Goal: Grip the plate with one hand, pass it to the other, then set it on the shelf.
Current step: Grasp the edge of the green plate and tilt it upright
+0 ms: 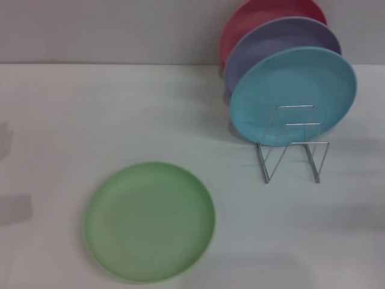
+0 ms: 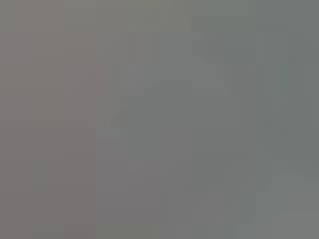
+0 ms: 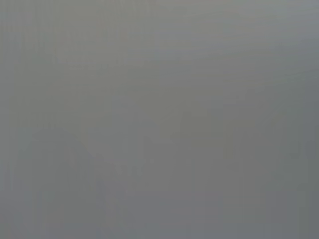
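Plate (image 1: 149,221), light green, matte and round with a shallow rim, lies flat on the white table (image 1: 72,120) at about 7 o'clock in the head view, well apart from everything else and touched by nothing. Its near edge comes close to the bottom border of that view.

At roughly 2 o'clock stands the silver wire plate rack (image 1: 293,144), its upright V-shaped dividers plain to see, and its two front slots hold nothing. Three plates stand on edge in its rear part, leaning back one behind another. Nearest is the turquoise-blue plate (image 1: 293,93), which overlaps the lavender plate (image 1: 271,42) behind it. Behind that, at 1 o'clock and nearest the grey wall (image 1: 108,30), is the pink-red plate (image 1: 249,18). The rack is narrower than the plates it carries, so they jut out on both sides.

Neither gripper nor any part of either arm shows in the head view. Both wrist views give only a flat, featureless grey, with no fingers, plate or rack to make out, so I cannot tell how far either gripper is opened or whether it has hold of anything. Faint grey shadows fall on the table at 9 o'clock, near the left border.
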Robot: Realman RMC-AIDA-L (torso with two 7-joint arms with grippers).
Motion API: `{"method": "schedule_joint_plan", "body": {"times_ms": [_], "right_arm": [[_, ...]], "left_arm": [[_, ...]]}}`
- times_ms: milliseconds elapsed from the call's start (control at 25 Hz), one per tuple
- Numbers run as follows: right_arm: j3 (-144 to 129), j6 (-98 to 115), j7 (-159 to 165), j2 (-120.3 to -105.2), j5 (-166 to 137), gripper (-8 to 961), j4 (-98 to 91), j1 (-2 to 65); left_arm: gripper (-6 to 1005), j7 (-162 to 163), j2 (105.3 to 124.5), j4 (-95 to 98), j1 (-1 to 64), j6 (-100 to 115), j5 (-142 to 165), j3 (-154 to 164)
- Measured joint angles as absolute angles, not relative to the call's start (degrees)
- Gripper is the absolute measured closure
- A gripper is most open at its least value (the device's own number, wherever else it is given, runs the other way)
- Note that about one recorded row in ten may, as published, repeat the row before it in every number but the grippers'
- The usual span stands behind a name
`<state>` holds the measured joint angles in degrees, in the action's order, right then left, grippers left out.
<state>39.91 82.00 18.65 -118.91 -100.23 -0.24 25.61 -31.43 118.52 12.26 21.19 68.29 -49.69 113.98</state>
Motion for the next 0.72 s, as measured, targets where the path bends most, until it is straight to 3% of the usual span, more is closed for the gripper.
{"method": "schedule_joint_plan", "body": {"times_ms": [400,440,720], "right_arm": [[40.06,82.08,20.94,-118.30,-100.08,365,-0.52,27.26],[40.01,82.14,21.44,-118.23,-100.22,365,-0.55,27.25],[39.99,82.53,24.13,-117.82,-100.23,365,-1.01,26.39]], "left_arm": [[182,-35.11,118.92,23.47,18.57,56.26,-52.29,107.15],[182,-41.30,118.77,32.88,16.72,47.96,-55.91,105.67],[183,-48.29,118.50,48.85,13.72,35.38,-64.41,104.30]]}}
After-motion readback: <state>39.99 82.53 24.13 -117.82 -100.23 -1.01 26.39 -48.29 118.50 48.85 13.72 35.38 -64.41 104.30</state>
